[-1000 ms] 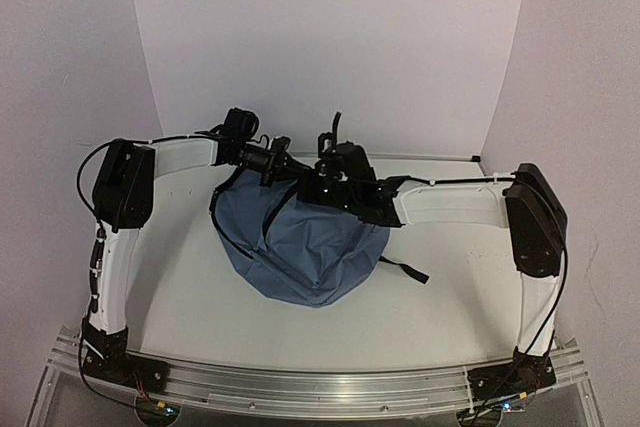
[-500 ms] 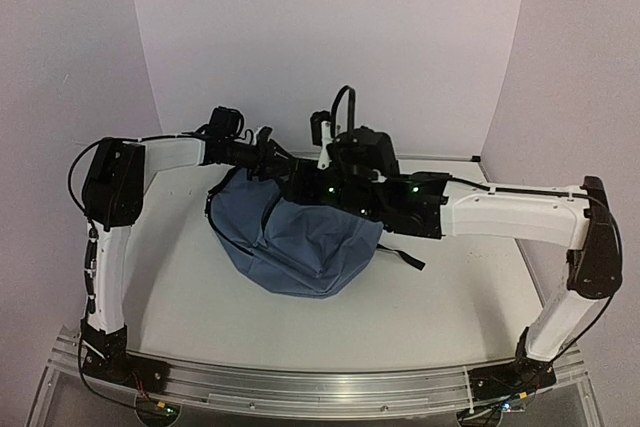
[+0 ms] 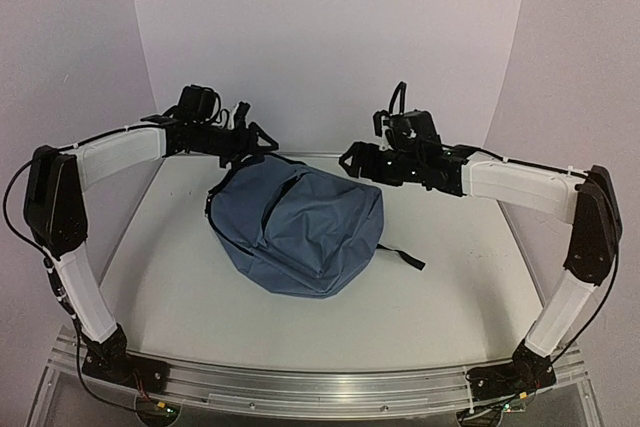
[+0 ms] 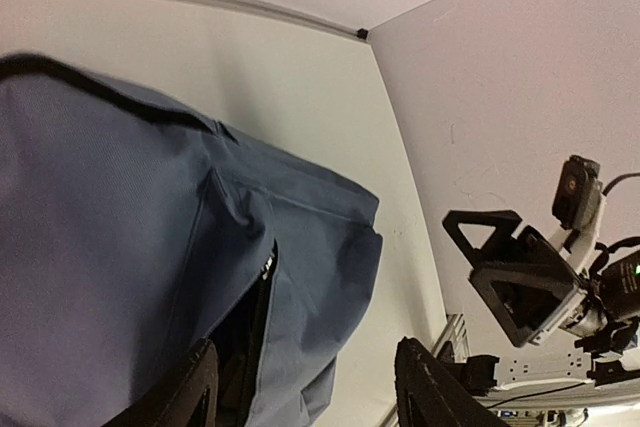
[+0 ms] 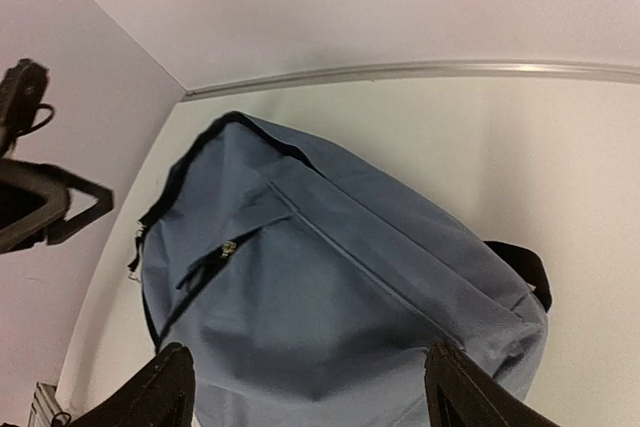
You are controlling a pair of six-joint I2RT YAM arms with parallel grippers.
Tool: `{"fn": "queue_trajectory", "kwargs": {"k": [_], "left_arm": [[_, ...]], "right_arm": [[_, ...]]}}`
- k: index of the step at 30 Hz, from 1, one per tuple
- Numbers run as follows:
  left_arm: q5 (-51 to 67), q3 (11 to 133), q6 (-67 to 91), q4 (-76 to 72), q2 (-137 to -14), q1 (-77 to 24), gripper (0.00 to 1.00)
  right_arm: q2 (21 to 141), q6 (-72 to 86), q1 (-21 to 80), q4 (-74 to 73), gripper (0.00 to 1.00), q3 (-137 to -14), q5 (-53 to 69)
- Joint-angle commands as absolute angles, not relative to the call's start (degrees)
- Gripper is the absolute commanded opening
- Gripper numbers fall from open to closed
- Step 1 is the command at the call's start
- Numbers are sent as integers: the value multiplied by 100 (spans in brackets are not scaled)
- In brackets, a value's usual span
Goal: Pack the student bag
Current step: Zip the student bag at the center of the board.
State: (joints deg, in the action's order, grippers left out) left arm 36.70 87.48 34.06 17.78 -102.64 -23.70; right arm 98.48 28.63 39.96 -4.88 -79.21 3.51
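The student bag (image 3: 295,227), slate blue with black zippers, lies slumped in the middle of the table. In the left wrist view the bag (image 4: 130,237) shows a dark gap at its front pocket zip (image 4: 258,312). The right wrist view shows the bag (image 5: 330,287) from above, with a small zipper pull (image 5: 228,247). My left gripper (image 3: 250,137) hovers open just past the bag's back left corner, its jaws (image 4: 310,397) empty. My right gripper (image 3: 350,159) hangs open off the back right corner, its jaws (image 5: 315,392) holding nothing.
A black strap (image 3: 400,255) trails from the bag's right side onto the table. White walls close in the table at the back and both sides. A metal rail (image 3: 320,387) runs along the near edge.
Both grippers opened and let go of the bag. The left arm drew back to the left, the right arm to the right and up. The bag has kept much the same shape on the table.
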Motion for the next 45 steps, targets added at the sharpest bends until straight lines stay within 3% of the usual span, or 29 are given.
{"fn": "queue_trajectory", "kwargs": {"k": [1, 12, 21, 37, 41, 45], "left_arm": [[3451, 8124, 3681, 1833, -9953, -2660, 57], [3883, 7716, 4564, 821, -10174, -2672, 58], [4104, 7939, 4653, 699, -10536, -2719, 52], [4219, 8376, 4699, 659, -11039, -2773, 52], [4264, 8477, 4755, 583, -11179, -2769, 50], [4269, 8504, 4798, 497, -11214, -2769, 37]], "right_arm": [[9958, 2809, 3910, -556, 78, -7793, 984], [9773, 3037, 3895, -417, 76, -7474, 1005], [9622, 3115, 3893, -369, 76, -7276, 929], [9549, 3173, 3894, -316, 77, -7206, 914], [9494, 3172, 3894, -307, 76, -7176, 894], [9483, 3164, 3895, -308, 77, -7145, 843]]}}
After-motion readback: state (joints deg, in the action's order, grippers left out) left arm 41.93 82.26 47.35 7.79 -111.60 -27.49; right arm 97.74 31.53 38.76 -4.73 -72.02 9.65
